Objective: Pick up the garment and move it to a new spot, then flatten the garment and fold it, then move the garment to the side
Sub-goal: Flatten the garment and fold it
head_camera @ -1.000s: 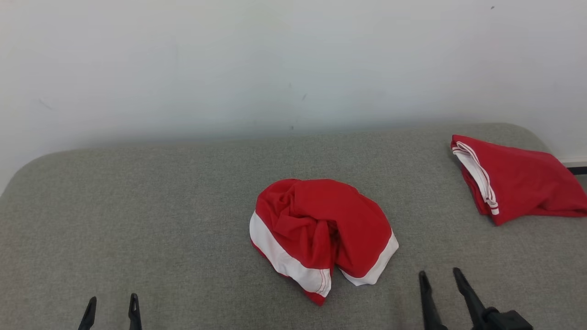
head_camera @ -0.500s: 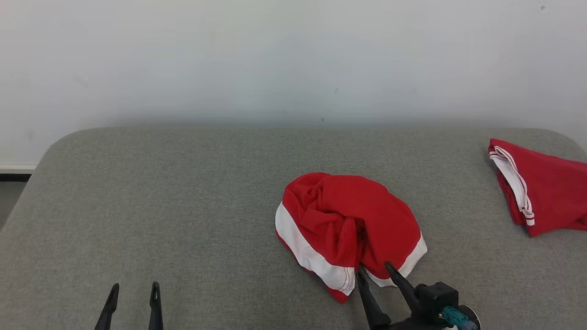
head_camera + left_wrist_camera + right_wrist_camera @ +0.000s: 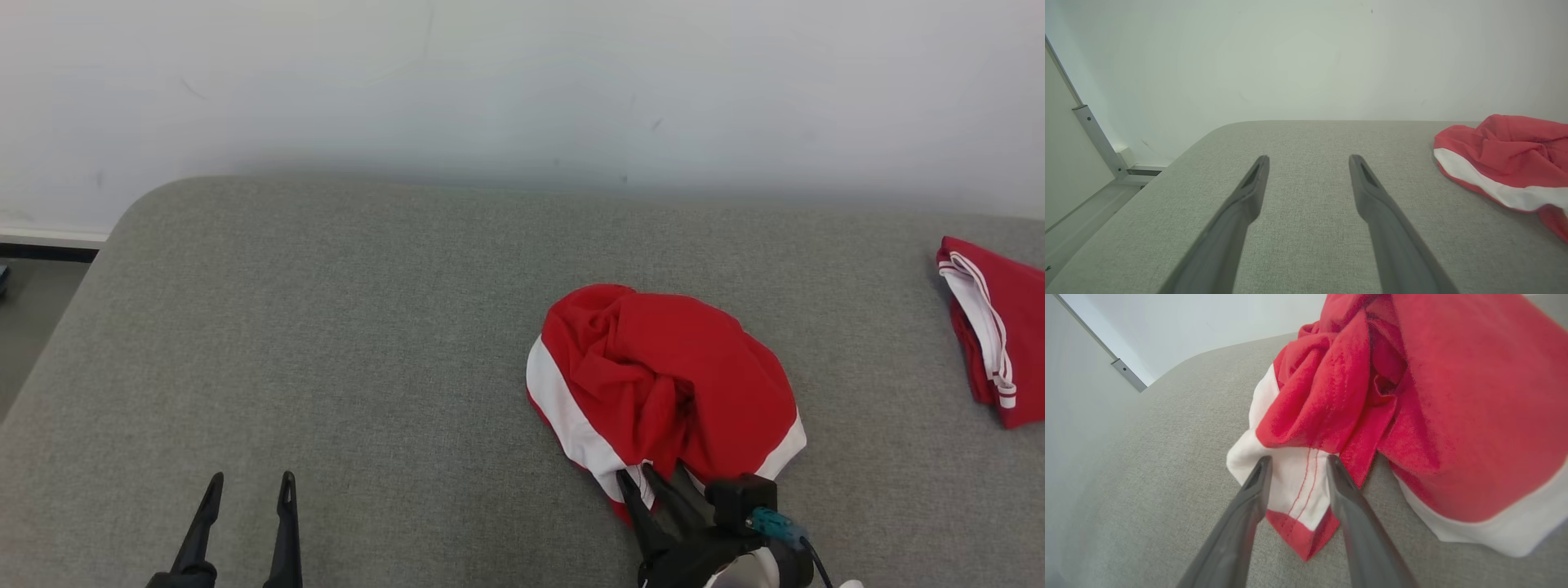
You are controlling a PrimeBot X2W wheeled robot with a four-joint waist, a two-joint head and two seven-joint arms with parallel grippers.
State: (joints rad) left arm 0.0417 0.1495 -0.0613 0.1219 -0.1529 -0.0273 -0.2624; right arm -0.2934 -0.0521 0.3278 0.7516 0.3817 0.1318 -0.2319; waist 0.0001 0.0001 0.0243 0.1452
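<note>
The garment [image 3: 669, 384] is a crumpled red piece with a white band, lying in a heap right of centre on the grey padded surface [image 3: 326, 327]. My right gripper [image 3: 637, 474] is at its near edge. In the right wrist view the garment [image 3: 1412, 396] bulks up ahead, and the right gripper [image 3: 1298, 459] stands with one finger on either side of the white hem corner, jaws still apart. My left gripper [image 3: 251, 478] is open over bare padding at the lower left, well clear of the cloth. From the left wrist, the left gripper [image 3: 1309, 157] holds nothing and the garment [image 3: 1502, 163] lies off to the right.
A second red garment with white trim [image 3: 996, 327] lies folded at the far right edge of the surface. A white wall [image 3: 522, 82] runs behind. The padding's rounded left corner drops to the floor [image 3: 33, 318]. Bare padding stretches left of the heap.
The head camera has turned, shifting the whole picture. My right gripper has advanced to the garment's near hem and now straddles its white corner, jaws slightly narrower. The left gripper has not moved.
</note>
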